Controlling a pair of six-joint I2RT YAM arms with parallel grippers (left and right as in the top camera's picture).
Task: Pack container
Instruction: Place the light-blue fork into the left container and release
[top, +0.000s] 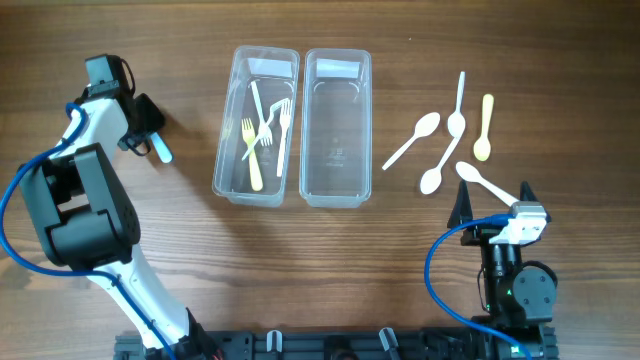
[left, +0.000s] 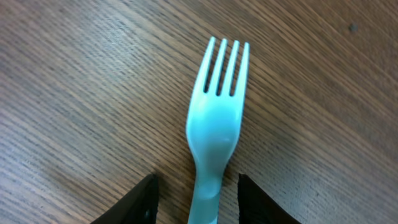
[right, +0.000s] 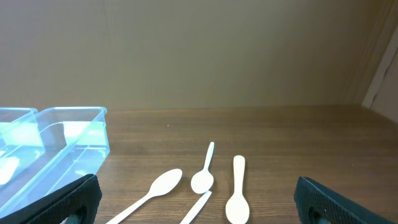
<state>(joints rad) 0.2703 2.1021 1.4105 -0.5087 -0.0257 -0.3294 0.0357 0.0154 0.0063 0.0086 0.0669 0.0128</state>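
Since the left gripper (left: 196, 190) straddles the handle of the pale-blue plastic fork (left: 214, 124), jaws apart, it should centre, then close squarely; the right gripper (right: 196, 196) rests, fingers spread.

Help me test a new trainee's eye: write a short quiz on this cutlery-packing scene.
1. True or false: the clear container nearer the spoons holds no cutlery.
2. What lies between the fingers of the left gripper?
A. a pale blue fork
B. a yellow spoon
C. nothing
3. Fill in: ___ spoons lie loose on the table.

Key: 1 true; 2 A; 3 five.
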